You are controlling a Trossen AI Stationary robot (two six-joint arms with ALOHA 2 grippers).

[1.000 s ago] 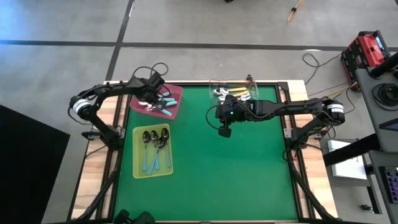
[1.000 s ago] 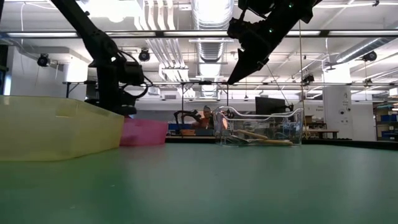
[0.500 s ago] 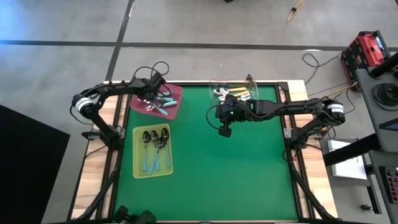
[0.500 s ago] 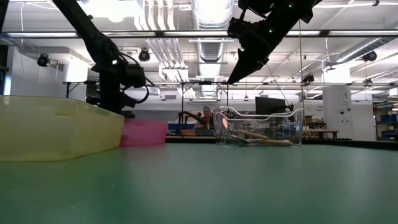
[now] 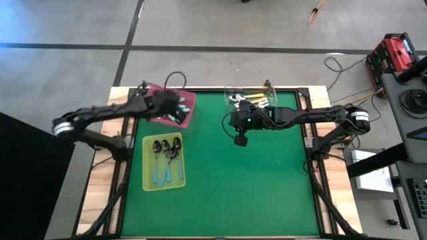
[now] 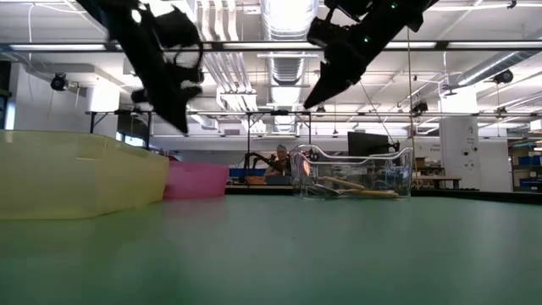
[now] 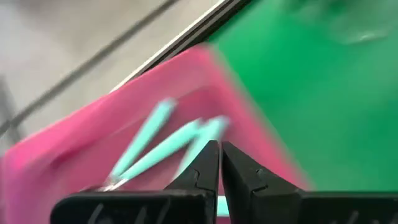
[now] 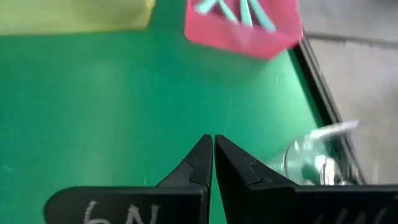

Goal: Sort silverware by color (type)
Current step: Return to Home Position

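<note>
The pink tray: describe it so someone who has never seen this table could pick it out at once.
In the high view, go to the top-left corner of the green table, above the yellow-green tray. The pink tray there is the only pink one and holds teal-green-handled spoons.

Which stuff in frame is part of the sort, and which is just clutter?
Job: teal spoons in pink tray; blue spoons in yellow-green tray; yellow spoons in clear tray; left gripper over pink tray, right gripper over mid-table, both shut, empty.
Lying about: red case, cables beside the table; person behind.
</note>
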